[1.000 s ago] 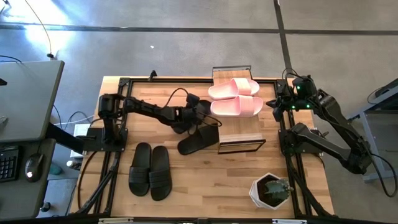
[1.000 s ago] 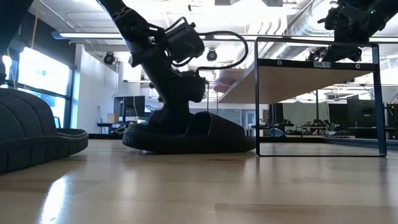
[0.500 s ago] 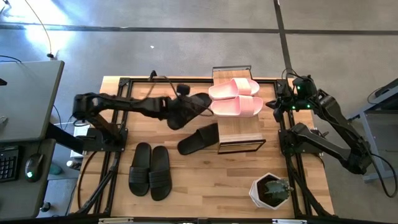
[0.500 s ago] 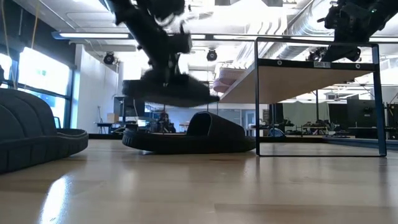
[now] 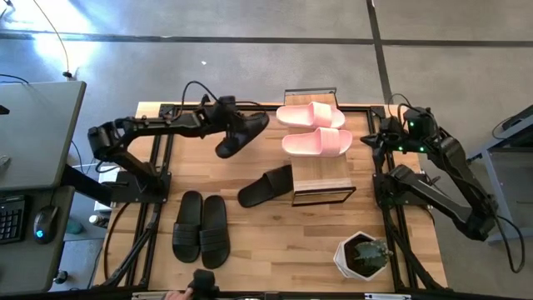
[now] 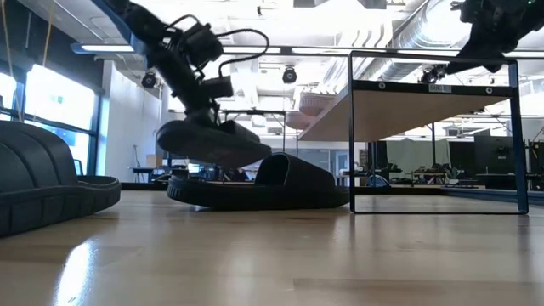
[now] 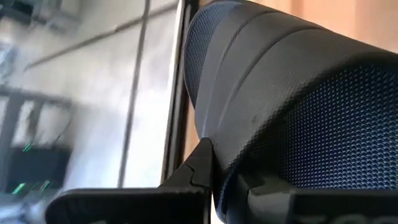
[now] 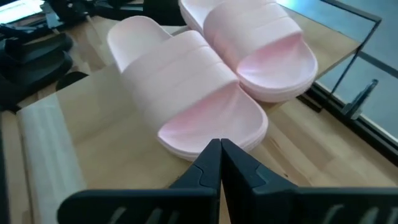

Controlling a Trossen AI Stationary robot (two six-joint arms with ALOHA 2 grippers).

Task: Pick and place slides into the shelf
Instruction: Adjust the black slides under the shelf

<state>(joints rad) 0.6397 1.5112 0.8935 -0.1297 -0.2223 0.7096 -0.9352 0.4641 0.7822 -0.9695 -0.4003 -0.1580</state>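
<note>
The left claw (image 5: 223, 117) is clamping a matte black slide (image 5: 241, 133) and holding it in the air over the far left part of the tabletop (image 5: 283, 242), well clear of the wood. In the low view this slide (image 6: 212, 143) is hanging tilted, sole down, above another black slide (image 6: 263, 183) that is lying flat on the tabletop just beside the shelf (image 5: 321, 179). The left wrist view is showing the held slide's wide strap (image 7: 292, 106) up close: finely dimpled, dull black, curving over the claw's fingers (image 7: 199, 171), which are pinching its edge.

The light pink pair (image 5: 312, 129) is sitting side by side on the shelf's long pale wooden plank top, toes pointing toward the right arm. In the right wrist view the two pink slides (image 8: 199, 93) are looking smooth and soft-edged, each with one broad strap, and are touching along their sides.

The second black pair (image 5: 201, 227) is lying parallel on the near left of the tabletop, well apart from the shelf. A small potted plant (image 5: 364, 254) is standing at the near right corner.

The right claw (image 5: 385, 137) is hovering just beside the shelf's right end, near the pink pair, with its fingers (image 8: 221, 165) pressed together and holding nothing.
</note>
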